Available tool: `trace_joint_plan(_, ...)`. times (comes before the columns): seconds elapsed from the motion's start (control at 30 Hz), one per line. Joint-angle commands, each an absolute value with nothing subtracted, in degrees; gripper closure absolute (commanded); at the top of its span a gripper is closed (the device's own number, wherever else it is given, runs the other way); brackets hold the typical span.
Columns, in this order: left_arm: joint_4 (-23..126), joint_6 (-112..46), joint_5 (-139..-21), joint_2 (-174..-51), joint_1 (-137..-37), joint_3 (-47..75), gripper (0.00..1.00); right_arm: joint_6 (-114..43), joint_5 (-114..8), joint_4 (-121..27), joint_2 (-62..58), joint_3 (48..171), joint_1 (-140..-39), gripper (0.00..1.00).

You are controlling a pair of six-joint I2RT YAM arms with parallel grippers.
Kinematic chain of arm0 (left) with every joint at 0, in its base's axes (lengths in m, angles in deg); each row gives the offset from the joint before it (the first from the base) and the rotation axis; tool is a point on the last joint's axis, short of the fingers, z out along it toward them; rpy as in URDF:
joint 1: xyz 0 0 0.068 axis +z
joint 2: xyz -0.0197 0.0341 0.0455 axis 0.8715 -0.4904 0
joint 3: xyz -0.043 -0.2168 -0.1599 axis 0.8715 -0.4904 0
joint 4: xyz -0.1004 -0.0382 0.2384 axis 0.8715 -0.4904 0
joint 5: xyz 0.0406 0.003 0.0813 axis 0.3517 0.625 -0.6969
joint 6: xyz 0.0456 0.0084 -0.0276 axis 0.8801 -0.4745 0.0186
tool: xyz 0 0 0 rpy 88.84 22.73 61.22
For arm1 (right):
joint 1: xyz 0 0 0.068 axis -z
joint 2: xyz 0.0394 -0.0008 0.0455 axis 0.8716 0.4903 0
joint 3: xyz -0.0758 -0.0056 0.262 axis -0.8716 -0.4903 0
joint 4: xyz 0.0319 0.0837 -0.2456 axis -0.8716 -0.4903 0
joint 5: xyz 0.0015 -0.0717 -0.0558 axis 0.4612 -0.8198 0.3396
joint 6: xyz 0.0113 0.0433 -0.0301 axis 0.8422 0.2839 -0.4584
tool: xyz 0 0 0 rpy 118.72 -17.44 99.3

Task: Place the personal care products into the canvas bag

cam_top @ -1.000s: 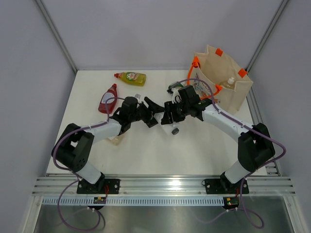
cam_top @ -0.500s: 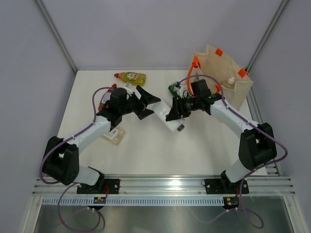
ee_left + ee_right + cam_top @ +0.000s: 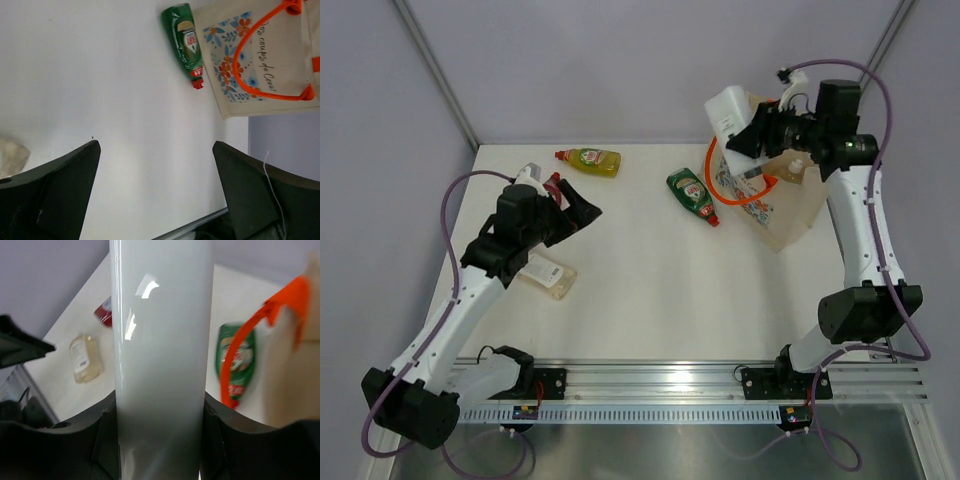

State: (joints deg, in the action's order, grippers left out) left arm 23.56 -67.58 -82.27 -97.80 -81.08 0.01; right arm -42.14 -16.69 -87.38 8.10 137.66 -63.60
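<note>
Table [image 3: 650, 290], white top. Canvas bag [image 3: 790, 205] stands at the far right corner, orange handle hanging over the printed side.

Right gripper [image 3: 752, 135] is raised above the bag's left rim, fingers clamped on the flat white bottle [image 3: 728, 112]; the wrist view shows the bottle filling the gap between the fingers.

Left gripper [image 3: 575, 205] hovers over the left part of the table, fingers [image 3: 60, 195] spread wide with nothing between them.

Green bottle [image 3: 692, 193] lies on the table just left of the bag, red cap toward it. Yellow bottle [image 3: 590, 158] lies at the far edge. Amber bottle [image 3: 545, 272] lies flat near the left arm. Red bottle [image 3: 104, 312] is mostly hidden behind the left gripper.
</note>
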Motion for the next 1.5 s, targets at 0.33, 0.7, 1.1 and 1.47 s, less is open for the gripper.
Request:
trace_joint_plan(0.33,9.27,-63.63,-97.73,-81.41,-78.04,-9.09,0.01,-60.63,-38.76,-87.70,24.77,156.53,-55.45,1.00)
trace_joint_plan(0.7,5.66,-72.06,-100.20,-82.55,-76.63,-13.31,0.01,-70.48,-44.04,-91.82,30.05,150.64,-59.76,0.87)
trace_joint_plan(1.1,6.81,-81.65,-97.83,-94.83,-72.68,-14.82,0.01,-69.07,-44.84,-100.08,31.47,158.00,-58.54,0.00)
trace_joint_plan(1.47,7.67,-76.74,-97.92,-112.05,-70.30,-7.78,0.01,-71.09,-34.48,-106.59,24.36,166.03,-55.45,0.00)
